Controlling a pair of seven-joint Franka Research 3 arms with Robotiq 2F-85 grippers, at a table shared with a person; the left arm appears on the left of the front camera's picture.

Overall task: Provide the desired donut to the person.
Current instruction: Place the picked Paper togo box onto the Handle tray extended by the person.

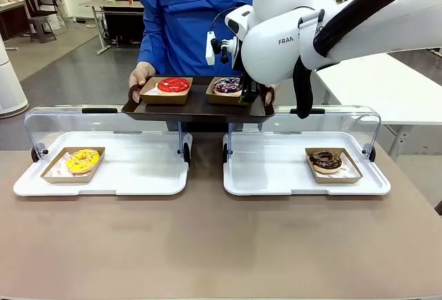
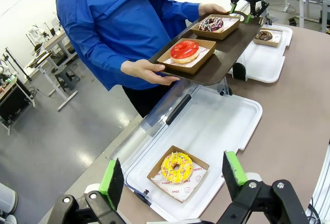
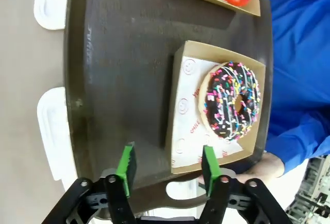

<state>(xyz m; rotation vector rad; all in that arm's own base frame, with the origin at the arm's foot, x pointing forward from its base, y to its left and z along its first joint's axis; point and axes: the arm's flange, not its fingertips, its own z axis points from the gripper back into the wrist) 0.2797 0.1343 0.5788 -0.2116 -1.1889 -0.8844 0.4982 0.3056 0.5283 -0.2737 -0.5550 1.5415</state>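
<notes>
The person [image 1: 181, 16] in a blue jacket holds a dark brown tray [image 1: 197, 106] with both hands at the far side. On it sit a red-glazed donut [image 1: 173, 84] and a chocolate donut with coloured sprinkles [image 3: 232, 100], each in a cardboard carton. My right gripper [image 3: 167, 164] hangs open over the tray's end, and the near corner of the sprinkled donut's carton [image 3: 180, 131] lies between its fingers. My left gripper [image 2: 172, 177] is open off to the side, pointing toward a yellow donut [image 2: 176, 166] in its carton.
Two white trays with raised clear lids lie on the brown table. The left tray [image 1: 131, 175] holds the yellow donut [image 1: 83, 160], the right tray [image 1: 269, 172] a plain chocolate donut [image 1: 326, 160]. The right arm's bulk [image 1: 304, 30] spans the upper right.
</notes>
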